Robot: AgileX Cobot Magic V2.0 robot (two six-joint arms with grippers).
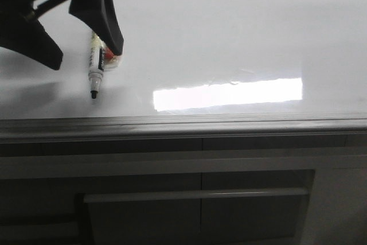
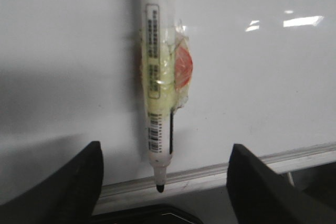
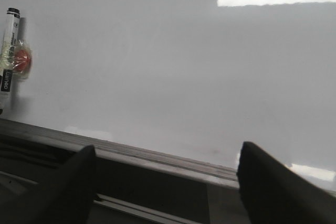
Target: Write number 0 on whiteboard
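Whiteboard (image 1: 229,32): front view, flat, blank; marker (image 1: 95,68) lying on it at left, long axis near-far, black tip toward the edge rail (image 1: 183,123). Left gripper (image 1: 86,41) above marker's rear, jaws apart.
Left wrist view: fingers (image 2: 68,187) spread wide, straddling marker (image 2: 157,93), not touching it.
Right wrist view: right gripper (image 3: 165,182) open, empty, over the rail.
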